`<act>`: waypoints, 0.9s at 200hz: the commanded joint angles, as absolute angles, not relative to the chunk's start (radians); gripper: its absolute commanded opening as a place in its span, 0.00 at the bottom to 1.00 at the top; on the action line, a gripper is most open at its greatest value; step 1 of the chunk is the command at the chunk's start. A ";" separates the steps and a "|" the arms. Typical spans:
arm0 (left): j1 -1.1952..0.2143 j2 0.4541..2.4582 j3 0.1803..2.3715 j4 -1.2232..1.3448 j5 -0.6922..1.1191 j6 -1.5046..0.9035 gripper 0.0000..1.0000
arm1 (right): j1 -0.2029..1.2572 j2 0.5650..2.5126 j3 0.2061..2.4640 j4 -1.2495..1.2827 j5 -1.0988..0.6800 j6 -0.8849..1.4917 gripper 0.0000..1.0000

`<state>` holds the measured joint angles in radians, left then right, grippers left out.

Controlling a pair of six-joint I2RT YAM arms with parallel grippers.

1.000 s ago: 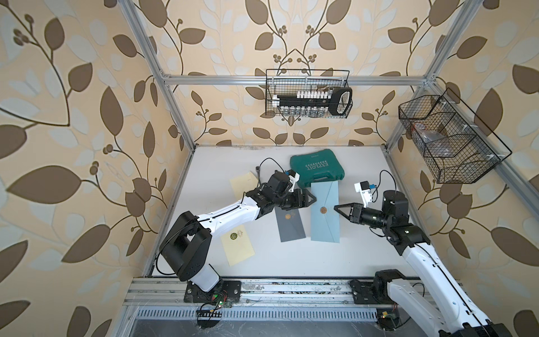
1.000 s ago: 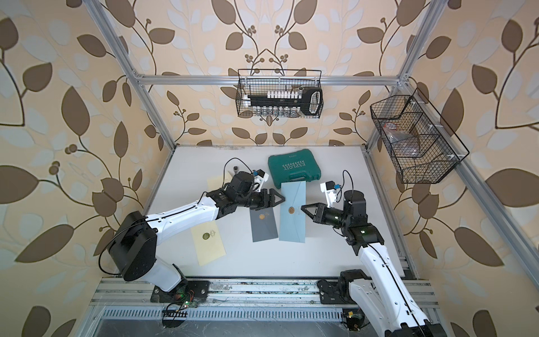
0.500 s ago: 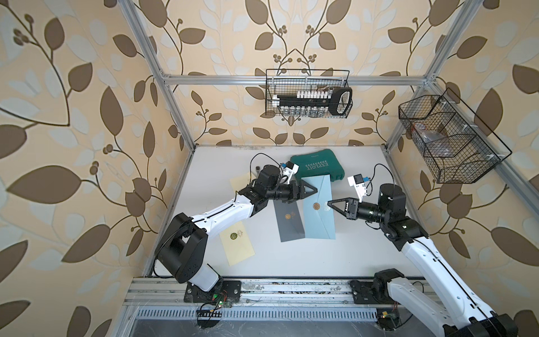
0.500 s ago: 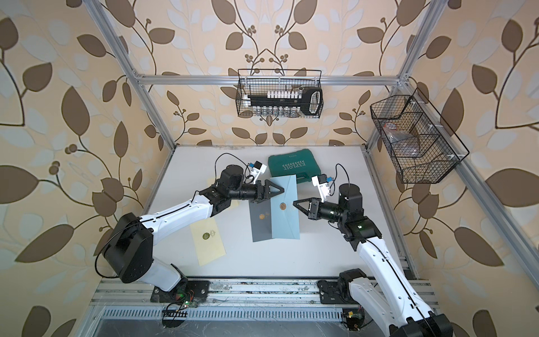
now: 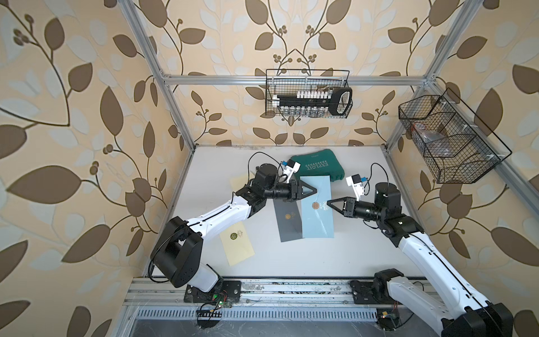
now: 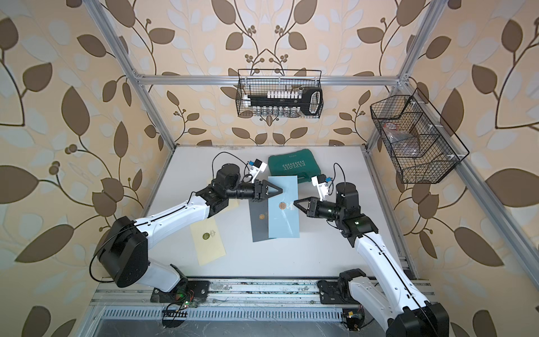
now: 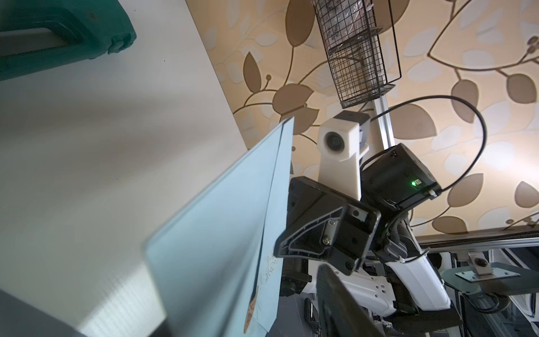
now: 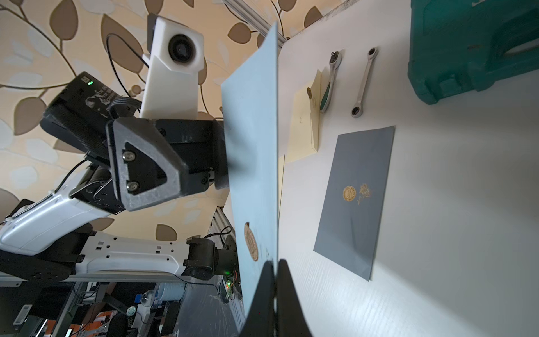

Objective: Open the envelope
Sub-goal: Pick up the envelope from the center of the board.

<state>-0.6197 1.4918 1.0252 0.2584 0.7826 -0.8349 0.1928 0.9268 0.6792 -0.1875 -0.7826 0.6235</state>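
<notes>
Nearest the rail, a yellow envelope [image 5: 236, 247] lay flat on the white table [image 5: 291, 262]. Beyond it the light blue envelope [image 5: 318, 221] stood tilted up off the surface, covering from above part of a grey envelope [image 5: 287, 221] that lay flat. The right gripper [image 5: 329, 202] had its jaws pressed fully together. In the right wrist view the paper's edge ran into the seam between its fingers [image 8: 287, 297], beside the brown wax seal [image 5: 315, 205] — whether paper was pinched there could not be told. The left gripper [image 5: 315, 190] sat at the blue envelope's far corner, jaws partly apart around the paper — one of its fingers [image 7: 335, 297] stood visibly clear of the sheet. Farther back sat a green case [image 5: 318, 166].
</notes>
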 commanded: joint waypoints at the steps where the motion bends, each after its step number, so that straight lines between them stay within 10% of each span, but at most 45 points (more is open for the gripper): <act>1: -0.614 1.449 1.008 0.297 0.805 -0.819 0.50 | 0.196 0.929 0.688 -0.205 -0.755 0.625 0.02; 180: -0.616 1.449 0.994 0.249 0.751 -0.786 0.00 | 0.197 0.952 0.695 -0.233 -0.752 0.614 0.07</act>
